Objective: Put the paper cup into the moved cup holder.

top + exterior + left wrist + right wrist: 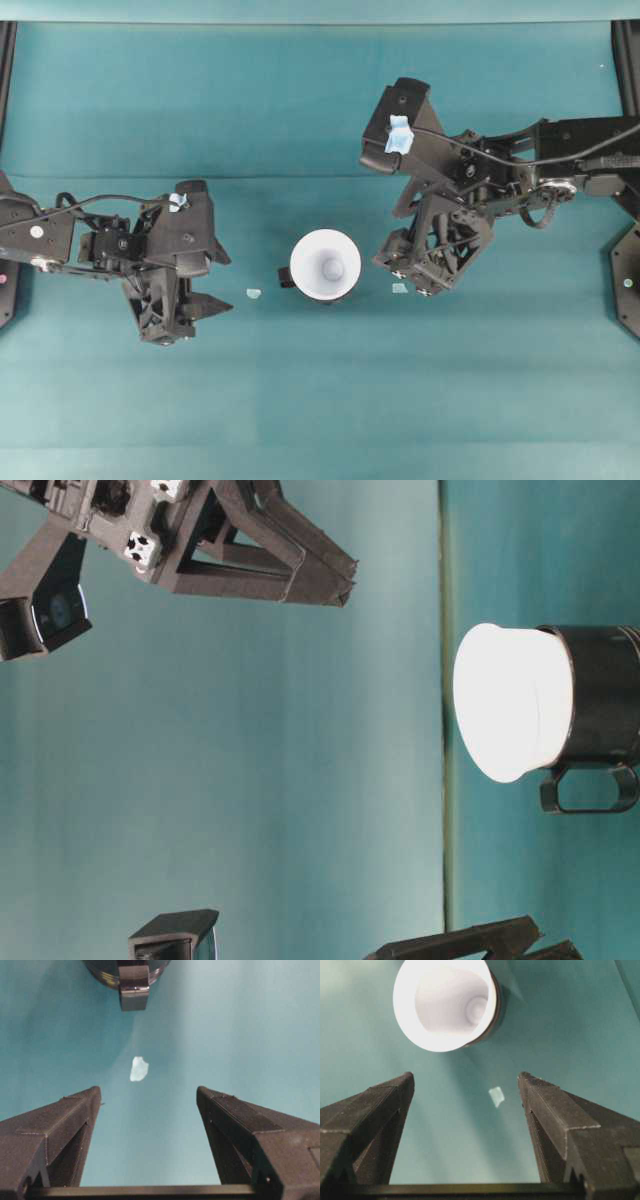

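Between my two claws, the paper cup [325, 263] sits inside the cup holder [603, 708]; my left claw [222, 280] and right claw [386, 248] gape apart, gripping nothing.

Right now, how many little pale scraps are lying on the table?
2. One scrap lies left of the cup holder, near the left gripper. The other scrap lies right of it, beside the right gripper.

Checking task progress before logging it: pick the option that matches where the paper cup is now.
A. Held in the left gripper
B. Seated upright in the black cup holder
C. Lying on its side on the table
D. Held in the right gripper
B: the paper cup sits upright inside the cup holder, its white rim above the black wall, while the left gripper and right gripper stand open and empty on either side.
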Robot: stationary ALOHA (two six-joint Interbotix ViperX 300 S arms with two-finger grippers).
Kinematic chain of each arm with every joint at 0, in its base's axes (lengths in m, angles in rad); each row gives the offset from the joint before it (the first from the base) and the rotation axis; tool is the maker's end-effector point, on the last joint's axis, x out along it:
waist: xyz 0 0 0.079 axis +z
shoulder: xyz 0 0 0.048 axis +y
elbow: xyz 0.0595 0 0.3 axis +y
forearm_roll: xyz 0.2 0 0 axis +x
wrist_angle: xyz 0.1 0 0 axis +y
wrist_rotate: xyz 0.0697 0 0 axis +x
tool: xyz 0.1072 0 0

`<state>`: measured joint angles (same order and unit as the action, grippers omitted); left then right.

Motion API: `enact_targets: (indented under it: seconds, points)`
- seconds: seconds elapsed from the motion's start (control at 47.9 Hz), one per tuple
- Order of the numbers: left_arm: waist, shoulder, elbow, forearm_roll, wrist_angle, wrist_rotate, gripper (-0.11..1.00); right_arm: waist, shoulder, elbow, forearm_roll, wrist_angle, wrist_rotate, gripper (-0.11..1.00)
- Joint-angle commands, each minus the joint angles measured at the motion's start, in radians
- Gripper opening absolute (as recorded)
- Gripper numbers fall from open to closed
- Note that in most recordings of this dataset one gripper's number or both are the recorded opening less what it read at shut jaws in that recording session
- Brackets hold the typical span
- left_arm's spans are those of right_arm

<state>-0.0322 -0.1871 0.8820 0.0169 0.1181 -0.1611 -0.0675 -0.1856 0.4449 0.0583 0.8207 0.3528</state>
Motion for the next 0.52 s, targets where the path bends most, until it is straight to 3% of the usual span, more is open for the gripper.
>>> enact_targets:
  seconds: [0.0,0.501]
  points:
    - [0.0,-0.011,-0.02,0.003,-0.008,0.0,0.8,0.002,-0.025,-0.008,-0.002,-0.006,-0.008,0.76]
    - [0.0,-0.011,-0.02,0.002,-0.006,0.0,0.8,0.003,-0.025,-0.008,-0.002,-0.015,-0.008,0.76]
